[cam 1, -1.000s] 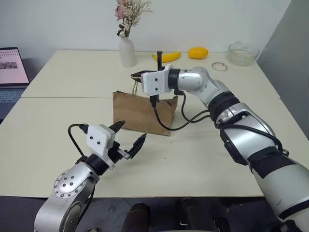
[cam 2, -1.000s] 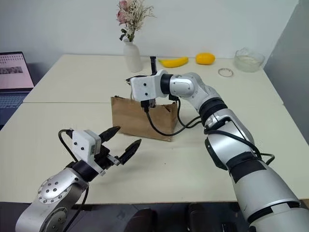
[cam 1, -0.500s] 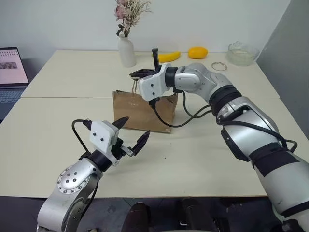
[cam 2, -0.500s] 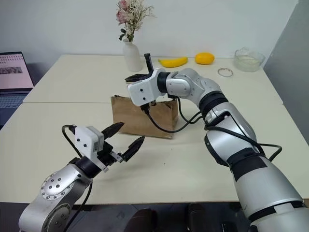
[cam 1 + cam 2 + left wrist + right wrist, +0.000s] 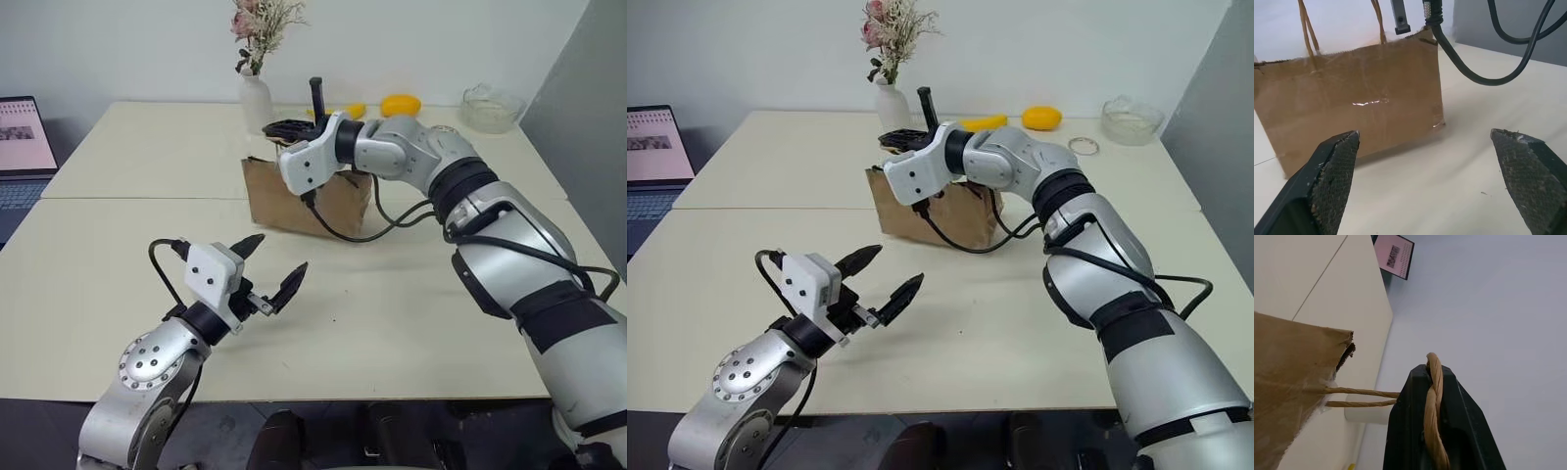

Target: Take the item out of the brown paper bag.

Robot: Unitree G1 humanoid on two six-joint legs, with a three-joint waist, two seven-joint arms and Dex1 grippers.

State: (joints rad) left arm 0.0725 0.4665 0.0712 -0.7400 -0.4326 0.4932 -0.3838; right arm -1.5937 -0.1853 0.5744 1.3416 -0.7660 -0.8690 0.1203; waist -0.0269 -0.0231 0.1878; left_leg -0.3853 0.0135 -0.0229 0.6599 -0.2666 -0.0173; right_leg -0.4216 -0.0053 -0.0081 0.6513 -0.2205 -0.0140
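My right fingers [image 5: 1432,431] are pinched shut on a cord handle [image 5: 1433,396] of the brown paper bag [image 5: 309,196], the twisted cord running up between them. The bag hangs just under those fingers, tilted, and I cannot tell whether its base touches the pale surface [image 5: 411,304]. Its second pair of cords stretches from the bag's torn rim straight to my fingers.

My left fingers [image 5: 271,270] are spread wide and hold nothing. They hover level above the surface, pointing at the bag, which stands well ahead of them. In the left wrist view the bag's flat side fills the upper left, mostly above and left of the gap between my two black fingertips [image 5: 1334,169], with a black cable [image 5: 1474,68] looping past its near corner.

The sauce bottle cannot be seen; whether it is inside the bag I cannot tell.

Beyond my right fingers stand a white vase [image 5: 257,98] of dried flowers, part of a banana [image 5: 355,111], an orange fruit [image 5: 402,106], a glass bowl [image 5: 488,108] and a small ring [image 5: 444,133]. A laptop [image 5: 24,142] sits open off to the far side of my left fingers.
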